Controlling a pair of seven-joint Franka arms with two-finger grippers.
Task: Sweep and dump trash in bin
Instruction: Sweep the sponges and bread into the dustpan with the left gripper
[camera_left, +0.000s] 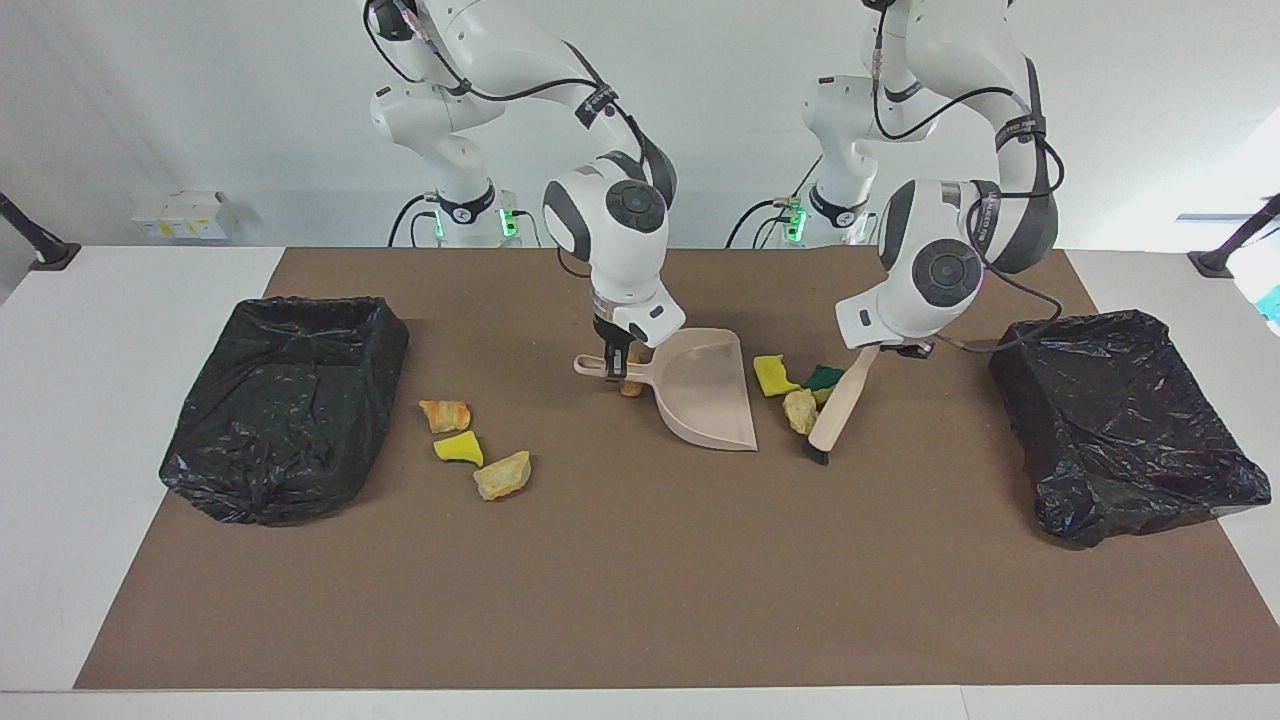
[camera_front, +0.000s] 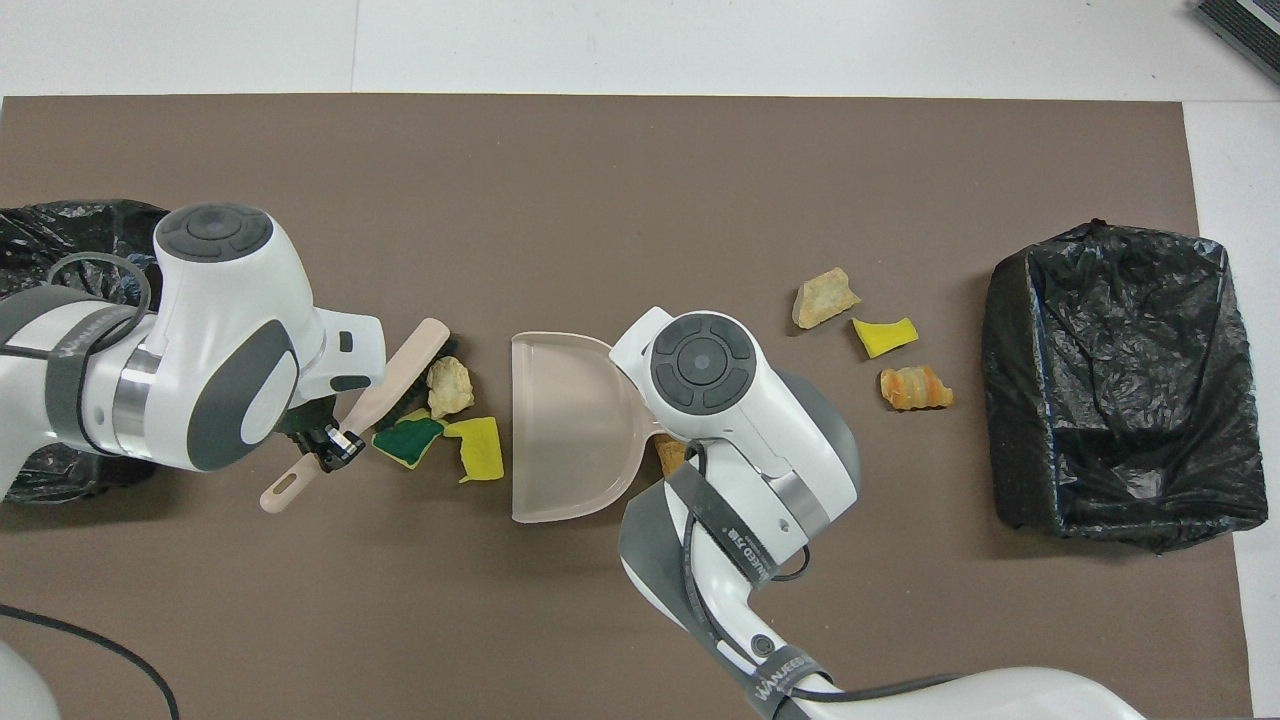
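Gripping the dustpan handle (camera_left: 597, 366), the right hand (camera_left: 615, 366) shows in both views; overhead, the left hand (camera_front: 335, 447) clamps the brush (camera_front: 385, 395).

Both arms are glossy white with dark grey joint caps — black cables strapped alongside by lettered bands, green lights at the bases.
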